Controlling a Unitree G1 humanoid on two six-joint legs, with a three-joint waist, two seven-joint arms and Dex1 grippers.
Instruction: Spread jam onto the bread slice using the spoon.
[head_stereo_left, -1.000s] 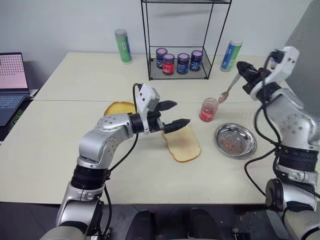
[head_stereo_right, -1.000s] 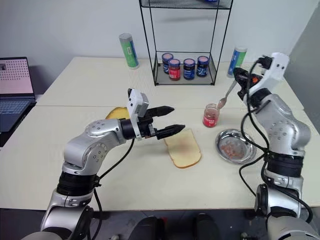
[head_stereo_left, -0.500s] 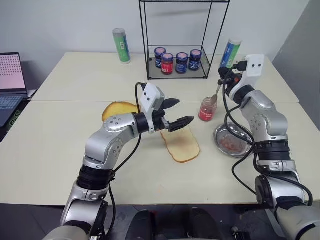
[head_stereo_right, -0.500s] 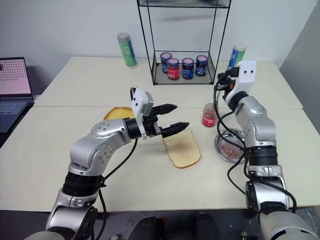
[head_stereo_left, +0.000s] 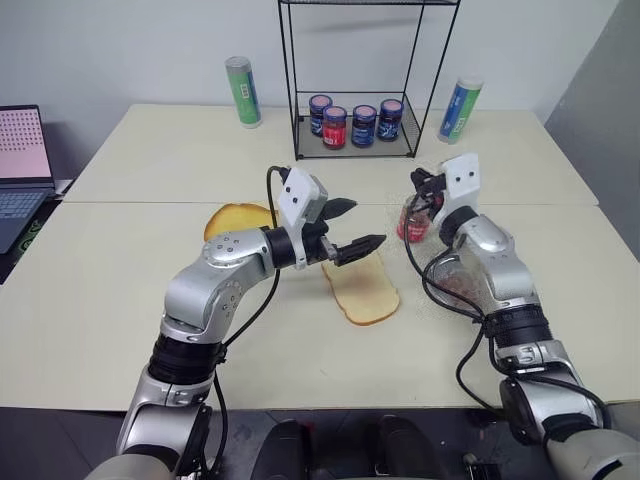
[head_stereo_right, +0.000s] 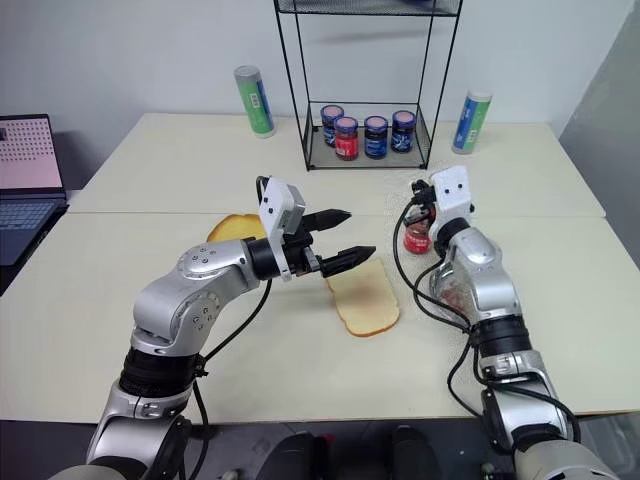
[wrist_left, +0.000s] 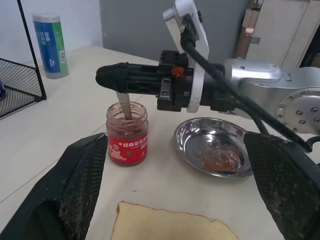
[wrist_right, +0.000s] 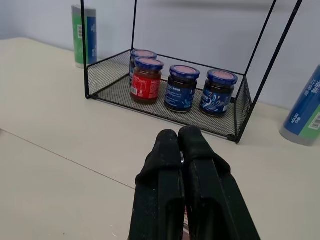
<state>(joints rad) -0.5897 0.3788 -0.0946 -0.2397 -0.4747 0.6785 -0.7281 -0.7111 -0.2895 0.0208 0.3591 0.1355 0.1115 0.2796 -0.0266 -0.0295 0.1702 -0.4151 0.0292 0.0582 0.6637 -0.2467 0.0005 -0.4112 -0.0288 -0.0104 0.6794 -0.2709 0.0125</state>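
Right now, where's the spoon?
In the left wrist view the spoon hangs from the shut right gripper, its lower end dipped into the open jam jar, left of the steel dish and beyond the bread slice.

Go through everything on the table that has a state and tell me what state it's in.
Small clear glass jam jar: open, spoon in it.
Slim silver metal spoon: upright, dipped in the jar.
Pale flat bread slice: bare, no jam.
Round steel bowl: red smears inside.
Left gripper: open.
Right gripper: shut on the spoon.
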